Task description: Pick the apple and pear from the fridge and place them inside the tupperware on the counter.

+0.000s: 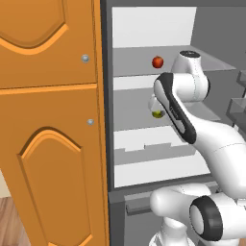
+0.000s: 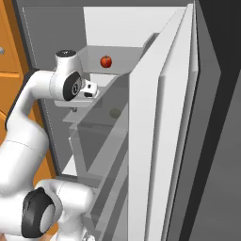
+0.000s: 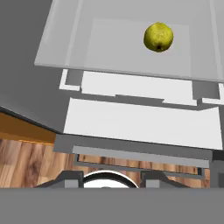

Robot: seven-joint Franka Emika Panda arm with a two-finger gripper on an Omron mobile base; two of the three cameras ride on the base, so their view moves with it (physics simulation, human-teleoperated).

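The fridge (image 1: 217, 34) stands open. The red apple (image 1: 157, 62) (image 2: 106, 61) rests on its upper shelf. One shelf lower lies the yellow-green pear (image 1: 157, 114) (image 3: 158, 36), seen dimly through glass in the right base view (image 2: 114, 113). My gripper (image 1: 154, 104) (image 2: 75, 107) hangs just above and in front of the pear, pointing down, partly hidden by my forearm. It is open and holds nothing; the pear lies free on the shelf. The tupperware and the counter are out of view.
Tall orange cabinet doors (image 1: 48, 144) with silver knobs stand left of the fridge. The open fridge door (image 2: 160, 141) with its racks fills the right side. A white drawer (image 3: 140, 122) sits below the pear's shelf, wooden floor (image 3: 26, 162) beneath.
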